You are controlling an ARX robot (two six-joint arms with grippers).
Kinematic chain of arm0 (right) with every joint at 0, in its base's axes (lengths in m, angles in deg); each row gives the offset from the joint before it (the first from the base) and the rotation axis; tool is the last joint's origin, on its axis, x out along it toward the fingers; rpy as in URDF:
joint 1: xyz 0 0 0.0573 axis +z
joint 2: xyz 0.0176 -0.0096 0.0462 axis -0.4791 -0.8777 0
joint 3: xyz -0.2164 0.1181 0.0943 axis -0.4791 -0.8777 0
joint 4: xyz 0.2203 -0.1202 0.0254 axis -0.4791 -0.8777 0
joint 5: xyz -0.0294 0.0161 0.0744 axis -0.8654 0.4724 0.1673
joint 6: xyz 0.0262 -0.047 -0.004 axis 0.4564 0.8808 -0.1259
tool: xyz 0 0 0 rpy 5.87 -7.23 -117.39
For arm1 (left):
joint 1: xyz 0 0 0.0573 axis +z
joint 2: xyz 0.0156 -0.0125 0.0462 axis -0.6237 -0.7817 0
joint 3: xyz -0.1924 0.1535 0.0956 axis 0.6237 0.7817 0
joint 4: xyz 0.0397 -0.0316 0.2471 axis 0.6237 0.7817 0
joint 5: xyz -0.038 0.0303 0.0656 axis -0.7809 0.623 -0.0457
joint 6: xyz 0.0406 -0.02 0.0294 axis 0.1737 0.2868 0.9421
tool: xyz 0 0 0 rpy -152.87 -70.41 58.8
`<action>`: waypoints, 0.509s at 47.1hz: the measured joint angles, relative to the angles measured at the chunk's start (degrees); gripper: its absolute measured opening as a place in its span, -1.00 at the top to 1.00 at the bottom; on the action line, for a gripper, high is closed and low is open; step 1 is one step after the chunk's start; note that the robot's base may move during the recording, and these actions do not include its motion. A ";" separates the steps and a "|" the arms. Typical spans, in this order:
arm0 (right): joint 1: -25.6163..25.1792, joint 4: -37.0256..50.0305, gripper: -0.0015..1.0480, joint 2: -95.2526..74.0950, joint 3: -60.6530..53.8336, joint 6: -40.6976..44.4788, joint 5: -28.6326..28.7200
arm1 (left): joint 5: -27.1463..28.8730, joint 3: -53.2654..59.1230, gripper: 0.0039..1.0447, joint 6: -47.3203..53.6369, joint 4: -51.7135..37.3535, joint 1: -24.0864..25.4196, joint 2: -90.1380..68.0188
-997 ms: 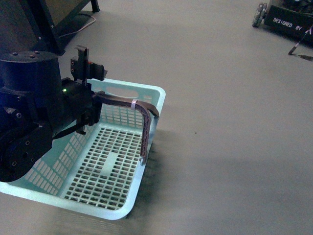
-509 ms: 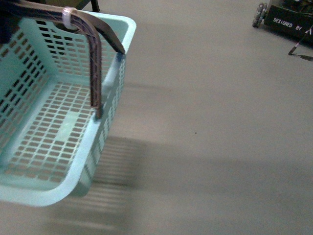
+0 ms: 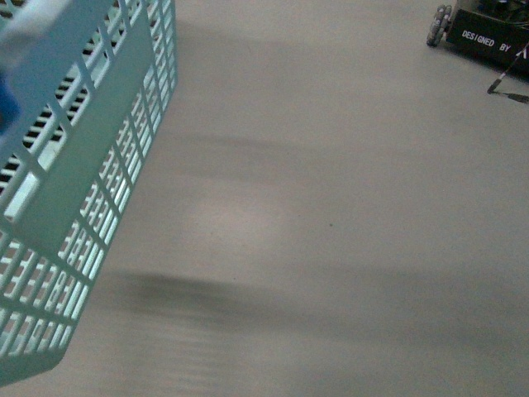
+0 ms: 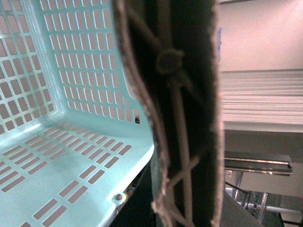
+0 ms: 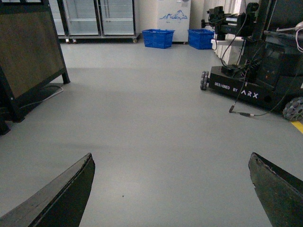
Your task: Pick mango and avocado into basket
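The light teal basket (image 3: 91,182) hangs tilted in the air at the left of the front view, its slotted wall close to the camera. In the left wrist view its lattice floor (image 4: 71,142) is bare, and the brown-grey handle (image 4: 184,118), bound with thin ties, fills the middle. My left gripper is shut on that handle; its fingers are hidden behind it. My right gripper (image 5: 170,189) is open over bare grey floor, with one dark fingertip (image 5: 61,198) at each side. The mango and the avocado are out of view.
Another black wheeled ARX robot base (image 5: 246,85) stands far right, with a cable (image 3: 506,83) on the floor beside it. Two blue crates (image 5: 158,39) and glass-door fridges (image 5: 99,19) line the far wall. A dark board on a stand (image 5: 28,52) is at the left.
The basket has risen off the floor and swung up and to the left, close to the front camera. The left arm has passed out of the front view.
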 joint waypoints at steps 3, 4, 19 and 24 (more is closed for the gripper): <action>0.00 0.00 -0.85 0.00 0.00 0.00 0.00 | 0.00 -0.70 0.82 0.00 0.87 -0.17 0.87; 0.00 0.00 -0.85 0.00 0.00 0.00 0.00 | 0.00 -1.03 0.82 0.00 1.16 -0.24 1.18; 0.00 0.00 -0.85 0.00 0.00 0.00 0.00 | 0.31 -2.23 0.82 1.03 3.48 -0.33 3.39; 0.00 0.00 -0.85 0.00 0.00 0.00 0.00 | 0.42 -2.23 0.82 1.18 3.48 -0.31 3.58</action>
